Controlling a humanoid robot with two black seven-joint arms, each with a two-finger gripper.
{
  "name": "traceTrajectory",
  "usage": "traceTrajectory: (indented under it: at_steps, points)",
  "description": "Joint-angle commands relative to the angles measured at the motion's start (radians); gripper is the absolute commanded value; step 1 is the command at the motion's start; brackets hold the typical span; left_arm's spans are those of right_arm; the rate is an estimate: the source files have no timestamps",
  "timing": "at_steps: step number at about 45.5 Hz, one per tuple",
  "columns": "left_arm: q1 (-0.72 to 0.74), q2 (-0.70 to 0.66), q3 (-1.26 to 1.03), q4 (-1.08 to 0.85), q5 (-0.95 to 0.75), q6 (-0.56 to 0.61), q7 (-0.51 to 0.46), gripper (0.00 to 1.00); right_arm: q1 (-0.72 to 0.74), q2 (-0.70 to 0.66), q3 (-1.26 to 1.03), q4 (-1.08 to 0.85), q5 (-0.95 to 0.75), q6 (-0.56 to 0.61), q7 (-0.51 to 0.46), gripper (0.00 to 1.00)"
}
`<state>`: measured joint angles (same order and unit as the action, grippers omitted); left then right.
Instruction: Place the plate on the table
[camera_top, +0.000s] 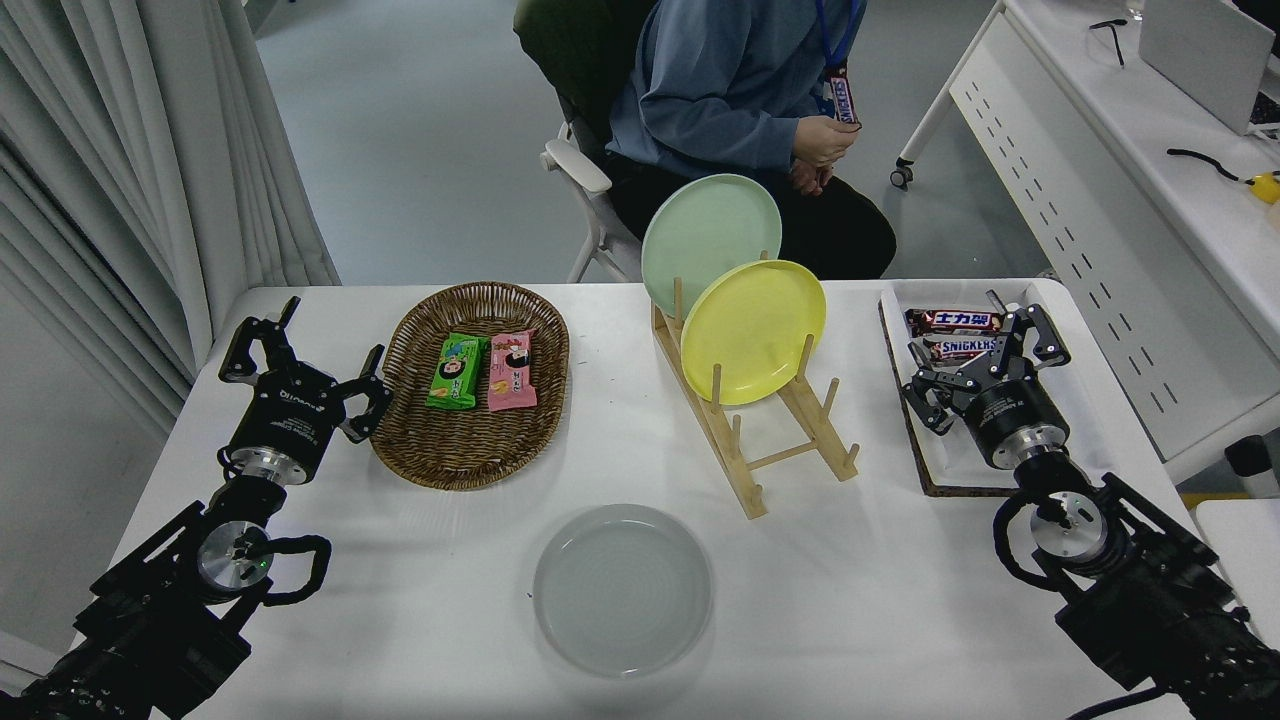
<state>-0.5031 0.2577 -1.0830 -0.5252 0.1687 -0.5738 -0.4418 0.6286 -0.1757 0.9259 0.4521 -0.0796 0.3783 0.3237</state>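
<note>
The round, smooth, pale grey-white plate (622, 588) lies flat on the large white rectangular table (860, 590), near its front edge, apart from both arms. The black left gripper (303, 363) sits open beside the oval brown wicker basket (471, 384). The black right gripper (985, 365) hovers open over the white rectangular tray (960, 465) holding chocolate bars.
</note>
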Motion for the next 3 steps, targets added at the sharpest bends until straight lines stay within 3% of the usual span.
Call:
traceTrajectory:
  at_steps: [1, 3]
  points:
    - [0.000, 0.000, 0.000, 0.001, 0.000, 0.000, 0.000, 1.00, 0.003, 0.001, -0.030, 0.000, 0.004, 0.001, 0.001, 1.00]
    - [0.000, 0.000, 0.000, 0.001, 0.000, 0.000, 0.000, 1.00, 0.006, 0.001, -0.027, 0.000, 0.004, -0.001, 0.000, 1.00]
